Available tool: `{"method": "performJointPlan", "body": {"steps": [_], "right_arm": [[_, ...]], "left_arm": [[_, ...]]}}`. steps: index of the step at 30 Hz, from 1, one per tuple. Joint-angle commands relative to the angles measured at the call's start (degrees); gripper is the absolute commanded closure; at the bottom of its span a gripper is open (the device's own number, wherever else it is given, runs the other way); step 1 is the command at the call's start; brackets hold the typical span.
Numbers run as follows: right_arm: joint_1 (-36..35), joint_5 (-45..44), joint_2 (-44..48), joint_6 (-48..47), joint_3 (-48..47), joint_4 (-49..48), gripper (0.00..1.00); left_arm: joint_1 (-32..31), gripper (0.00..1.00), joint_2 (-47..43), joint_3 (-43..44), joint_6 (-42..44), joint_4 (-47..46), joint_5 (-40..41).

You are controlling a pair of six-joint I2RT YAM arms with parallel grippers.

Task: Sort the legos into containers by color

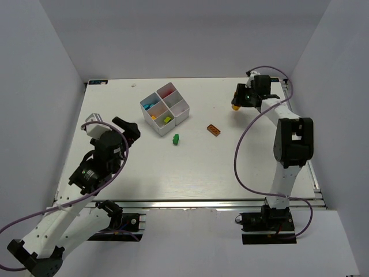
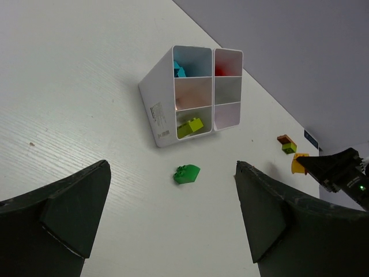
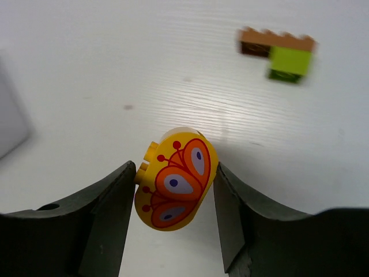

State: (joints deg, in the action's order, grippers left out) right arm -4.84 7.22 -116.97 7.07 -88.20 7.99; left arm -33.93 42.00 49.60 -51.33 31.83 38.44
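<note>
The white six-compartment containers tray stands at the table's middle back. It holds a blue lego, a red lego and a yellow-green lego. In front of it a green lego lies loose. To the right lies an orange-brown lego with a lime piece. My right gripper is shut on a yellow lego with an orange butterfly print, held above the table. My left gripper is open, short of the green lego.
White enclosure walls stand close on the left, back and right of the table. The right arm's purple cable loops over the table's right side. A small blue tag sits near the far table edge.
</note>
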Motion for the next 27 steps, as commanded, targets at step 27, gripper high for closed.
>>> {"method": "performJointPlan", "body": {"steps": [27], "right_arm": [[-35.84,7.28,-0.97,-9.35,3.66,-48.32,1.00]], "left_arm": [[0.18,0.02,-6.75,-0.83,-2.10,1.65,0.85]]}}
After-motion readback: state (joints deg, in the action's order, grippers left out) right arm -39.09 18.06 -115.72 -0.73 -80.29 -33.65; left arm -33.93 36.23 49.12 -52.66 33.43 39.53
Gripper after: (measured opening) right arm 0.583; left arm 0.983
